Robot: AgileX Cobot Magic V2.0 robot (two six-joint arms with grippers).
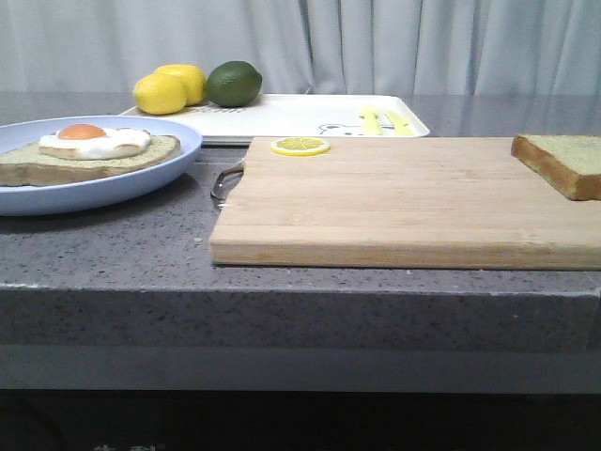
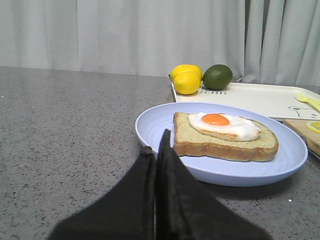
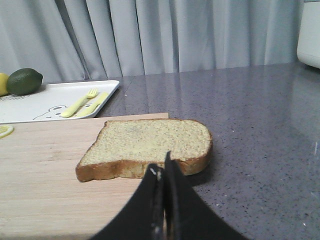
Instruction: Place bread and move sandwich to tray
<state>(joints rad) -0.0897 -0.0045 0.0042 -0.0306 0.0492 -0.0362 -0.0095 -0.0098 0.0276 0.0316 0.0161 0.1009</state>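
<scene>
**A:** Where is the bread (image 3: 147, 145) for you now?

**B:** You find it on the far right corner of the cutting board (image 1: 404, 202), one edge hanging over the counter (image 1: 113, 235). Your right gripper (image 3: 161, 172) hangs just in front of it, the jaws pressed together with nothing between them. You must open them before you take it.

**A:** How will it handle?

**B:** I judge it light and soft, with a firmer brown crust. Take it by the crust at the overhanging edge, where one finger can go under. Squeeze gently, or the crumb will dent.

**A:** And the sandwich (image 2: 225, 137)?

**B:** It lies on the blue plate (image 2: 150, 127), left of the cutting board, fried egg (image 2: 225, 126) on top. Your left gripper (image 2: 159, 150) is just before the plate rim, also closed and empty. The egg looks slippery, so I would hold the stiff plate rim and keep it level. The tray (image 1: 300, 117) waits behind the cutting board, with two lemons (image 1: 169, 89), an avocado (image 1: 234, 83) and yellow cutlery (image 1: 385, 120) on it. A lemon slice (image 1: 300, 146) lies on the board.
</scene>
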